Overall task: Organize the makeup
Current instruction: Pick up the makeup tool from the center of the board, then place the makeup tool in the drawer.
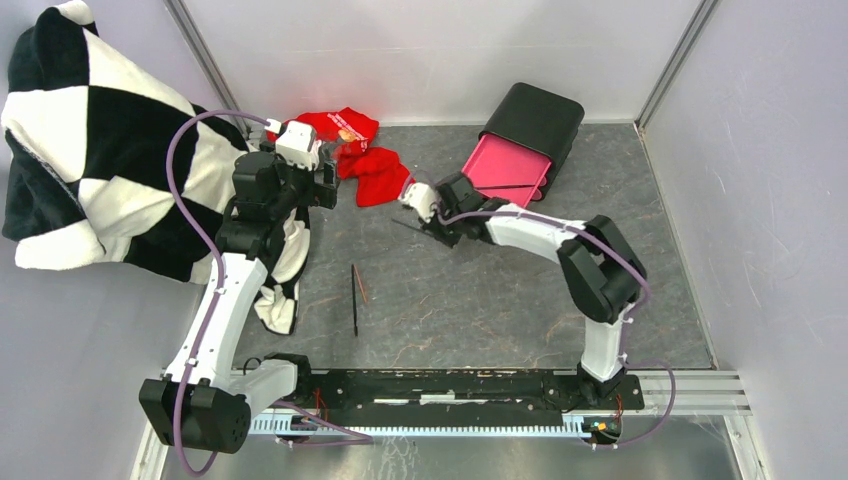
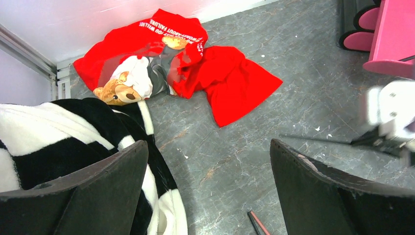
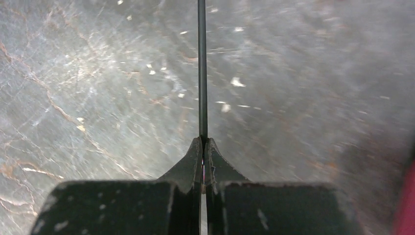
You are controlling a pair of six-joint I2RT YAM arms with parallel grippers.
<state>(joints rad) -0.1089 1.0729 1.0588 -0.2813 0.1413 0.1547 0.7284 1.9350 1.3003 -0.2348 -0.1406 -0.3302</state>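
Top view: the right gripper, centre frame, is clamped on a thin black pencil just below the red cloth; two more pencils lie lower centre on the grey table

Left wrist view: the left gripper stands wide apart over the table, holding nothing, red cloth at upper centre

Right wrist view: its jaws pinched together, the right gripper holds the thin black pencil, which runs to the top edge

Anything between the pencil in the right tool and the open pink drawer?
Nothing but the arm itself. The right tool is shut on the black pencil; only the arm's own wrist lies between it and the pink drawer.
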